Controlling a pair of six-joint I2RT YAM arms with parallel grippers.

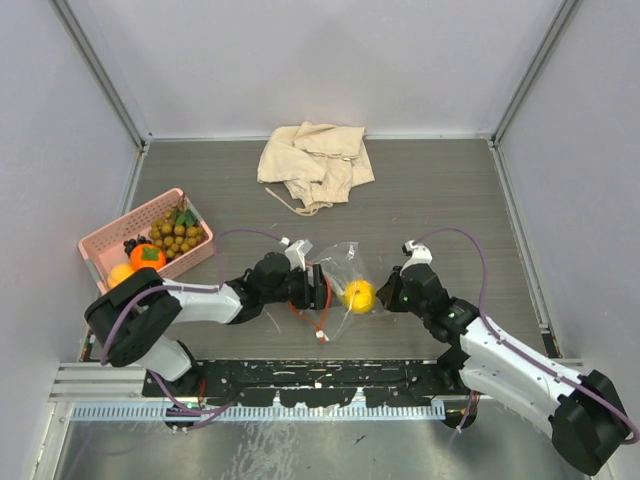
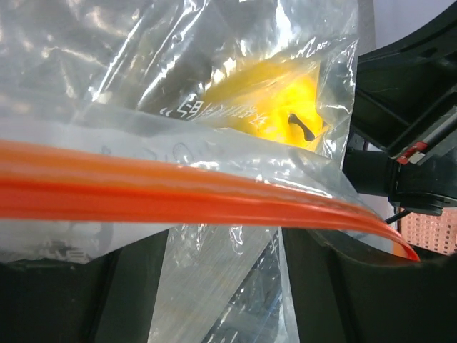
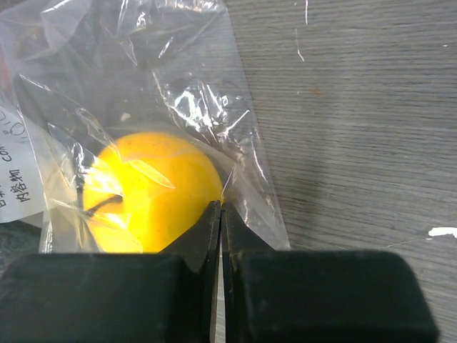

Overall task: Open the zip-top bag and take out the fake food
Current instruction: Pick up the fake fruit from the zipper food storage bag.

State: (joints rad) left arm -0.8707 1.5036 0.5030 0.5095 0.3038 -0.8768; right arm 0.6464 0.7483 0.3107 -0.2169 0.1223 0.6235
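Grey table [image 1: 450, 200] | left claw [image 1: 318, 290] spread at zip-top bag [image 1: 343, 262] strip | right claw [image 1: 384, 296] pinching its film by lemon [image 1: 358, 296]

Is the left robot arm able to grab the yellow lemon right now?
Probably not yet. The lemon sits inside the clear bag, so plastic covers it; the left gripper is at the orange zip strip.

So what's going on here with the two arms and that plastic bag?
Two robot arms are working on a clear zip-top bag in the middle of the table. The right gripper is shut on the bag's plastic right beside the yellow lemon, which is inside the bag. The left gripper is at the bag's orange zip strip with its jaws apart. A pink basket on the left holds other fake fruit, and a beige cloth lies at the far side.
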